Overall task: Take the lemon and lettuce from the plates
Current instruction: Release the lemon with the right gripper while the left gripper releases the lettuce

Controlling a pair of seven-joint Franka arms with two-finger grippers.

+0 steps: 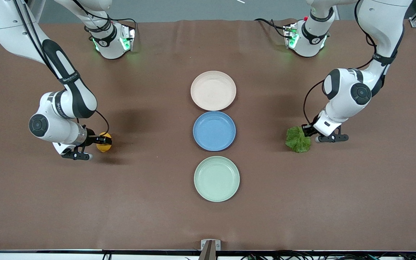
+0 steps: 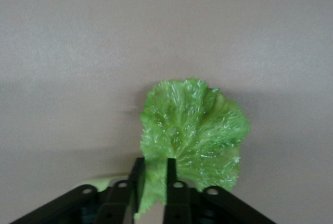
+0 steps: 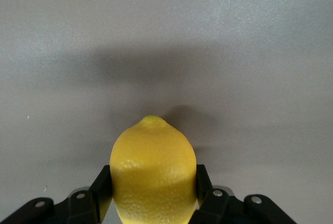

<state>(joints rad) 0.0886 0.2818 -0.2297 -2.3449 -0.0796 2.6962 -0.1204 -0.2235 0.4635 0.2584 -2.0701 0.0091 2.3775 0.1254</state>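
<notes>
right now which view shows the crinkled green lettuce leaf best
The left wrist view: the crinkled bright green lettuce leaf shows large in its lower middle, stem end pinched by the left gripper. The front view shows a small clump; the right wrist view shows none.

The small yellow-orange oval lemon (image 1: 104,142) sits clamped between the right gripper's (image 1: 99,141) black fingers over the brown table toward the right arm's end, its pointed tip facing away from the wrist. The flat, crinkled bright green lettuce leaf (image 1: 298,139) hangs pinched at its paler stem end in the left gripper (image 1: 308,132) toward the left arm's end. The round, shallow beige-pink plate (image 1: 213,90) and the matching mint-green plate (image 1: 216,178) lie empty mid-table, the mint one nearer the front camera.
</notes>
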